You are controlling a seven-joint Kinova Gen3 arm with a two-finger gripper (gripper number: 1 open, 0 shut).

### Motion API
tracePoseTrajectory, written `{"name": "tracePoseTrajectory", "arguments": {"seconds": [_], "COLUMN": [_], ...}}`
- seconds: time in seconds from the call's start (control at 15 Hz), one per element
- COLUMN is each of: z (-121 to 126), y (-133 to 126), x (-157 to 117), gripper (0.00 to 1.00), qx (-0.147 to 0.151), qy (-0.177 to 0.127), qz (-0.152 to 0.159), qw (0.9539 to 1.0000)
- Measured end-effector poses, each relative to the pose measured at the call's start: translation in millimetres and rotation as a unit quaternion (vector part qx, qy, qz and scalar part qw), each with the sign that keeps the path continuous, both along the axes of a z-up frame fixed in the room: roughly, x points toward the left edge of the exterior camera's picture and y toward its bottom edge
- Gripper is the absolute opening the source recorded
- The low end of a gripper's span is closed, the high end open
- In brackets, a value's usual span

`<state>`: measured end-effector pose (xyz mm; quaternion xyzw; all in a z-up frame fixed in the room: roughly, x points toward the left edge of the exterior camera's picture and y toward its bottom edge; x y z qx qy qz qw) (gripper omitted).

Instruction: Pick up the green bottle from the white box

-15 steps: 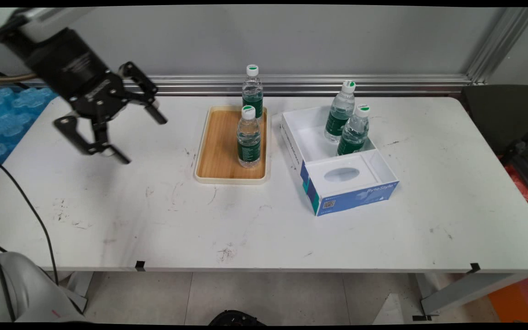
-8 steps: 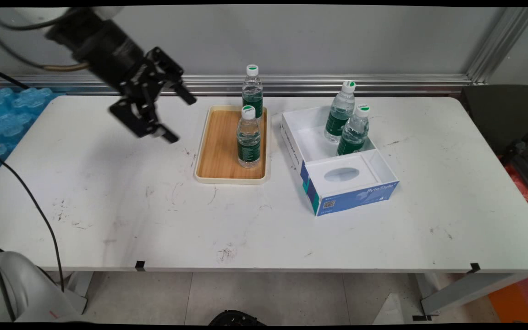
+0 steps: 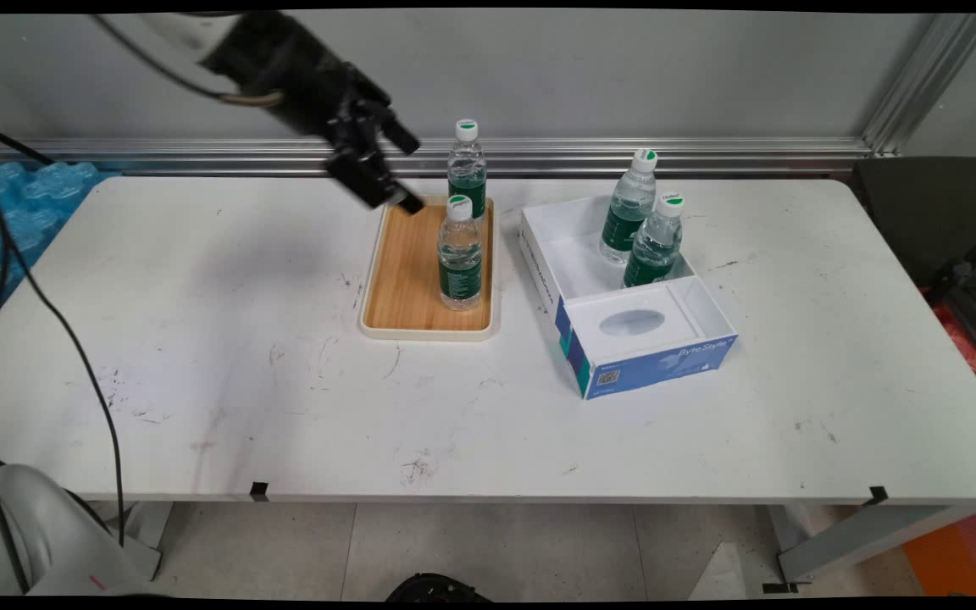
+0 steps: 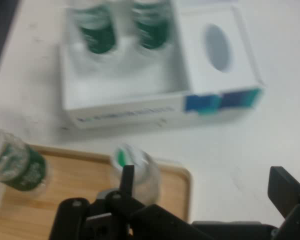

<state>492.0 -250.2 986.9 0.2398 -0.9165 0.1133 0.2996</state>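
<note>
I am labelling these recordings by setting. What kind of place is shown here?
Probably a robotics lab test bench: a scuffed white table edged by an aluminium rail, a cabled arm's open pincer, and staged water bottles on a wooden tray and in a white box.

A: Hand view is blurred; the two bottles (image 4: 125,30) in the white box (image 4: 140,107) are cut off by the top edge, labels unreadable.

B: Noted. End effector (image 3: 407,174) partly hides the tray's (image 3: 424,330) far left corner in main view. Blue packs (image 3: 5,212) run off the left edge.
</note>
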Motion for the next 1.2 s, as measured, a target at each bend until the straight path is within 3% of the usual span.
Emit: {"name": "tracePoseTrajectory", "arguments": {"seconds": [0.27, 0.53, 0.8, 1.2], "z": [-19.6, -42.4, -67.6, -107.4], "y": [-40.0, -78.9, -115.5, -163.8], "x": [-30.8, -59.0, -89.1, -135.0], "gripper": [1.0, 1.0, 1.0, 1.0], "qx": [-0.008, -0.014, -0.015, -0.014], "qy": [0.014, 0.015, 0.014, 0.013], "qz": [0.068, 0.105, 0.124, 0.126], "qw": [0.9975, 0.9942, 0.9921, 0.9919]}}
